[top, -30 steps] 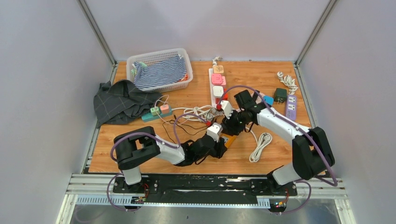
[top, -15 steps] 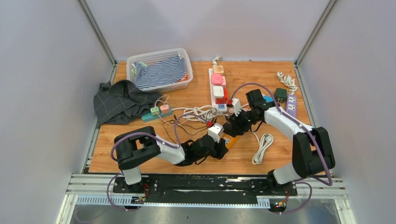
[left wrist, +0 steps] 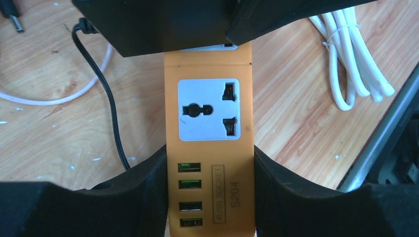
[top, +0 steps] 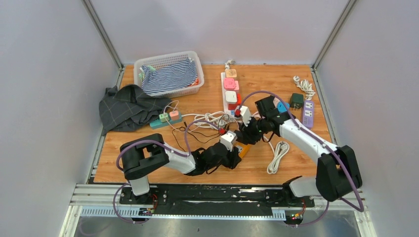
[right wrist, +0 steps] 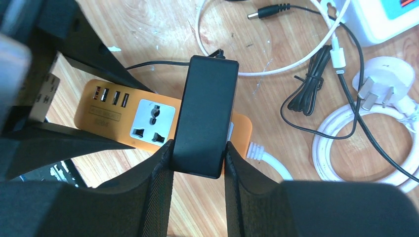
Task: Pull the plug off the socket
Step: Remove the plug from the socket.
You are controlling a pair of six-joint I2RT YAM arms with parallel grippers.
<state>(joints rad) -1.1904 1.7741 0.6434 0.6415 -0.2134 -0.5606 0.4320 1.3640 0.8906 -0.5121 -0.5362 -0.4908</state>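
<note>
An orange socket strip (left wrist: 210, 148) with a white outlet and several USB ports lies on the wooden table. My left gripper (left wrist: 210, 165) is shut on its USB end, one finger on each long side. The plug is a long black adapter (right wrist: 205, 113) standing over the strip's (right wrist: 106, 111) other end, and my right gripper (right wrist: 197, 158) is shut on its two sides. A thin black lead leaves the adapter's far end. Whether its pins still sit in the socket is hidden. From above, both grippers meet at the strip (top: 243, 150) in the table's middle.
A white coiled cable (top: 276, 155) and a loose white plug (right wrist: 383, 81) lie right of the strip. Tangled thin leads (top: 207, 121) lie behind it. Further back are a white power strip (top: 230, 91), a basket of striped cloth (top: 169, 74), a grey cloth (top: 127, 106) and a purple strip (top: 308, 112).
My right arm's elbow has swung out to the right while its gripper stays on the plug. The white cable coil has shifted slightly right. My left arm has not moved.
</note>
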